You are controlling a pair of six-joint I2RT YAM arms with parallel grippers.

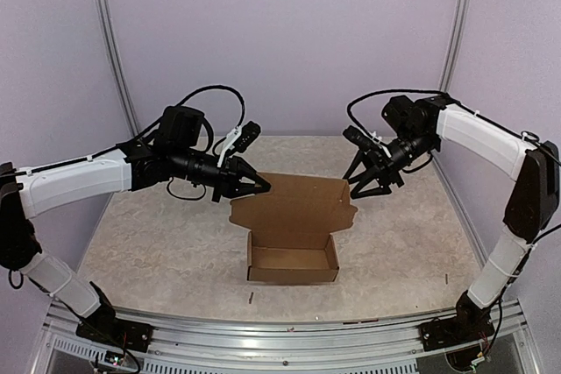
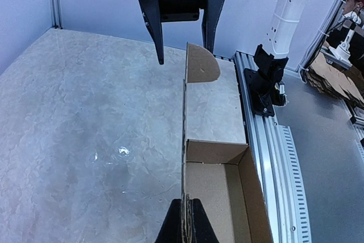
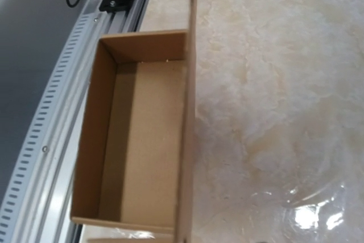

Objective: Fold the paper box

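In the left wrist view the bottom edge cuts off the left end effector [image 2: 186, 223]. Only two dark fingertips [image 2: 172, 229] show, pressed together on the lid edge of the paper box [image 2: 213, 194]. The top edge trims the right end effector's [image 2: 185, 56] body. In the right wrist view its own fingers are out of sight, and the upright lid runs off top and bottom. Cardboard pieces [image 2: 333, 78] at the right edge of the left wrist view are cropped. From above, dark specks [image 1: 251, 297] on the table [image 1: 158, 243] are too small to name.
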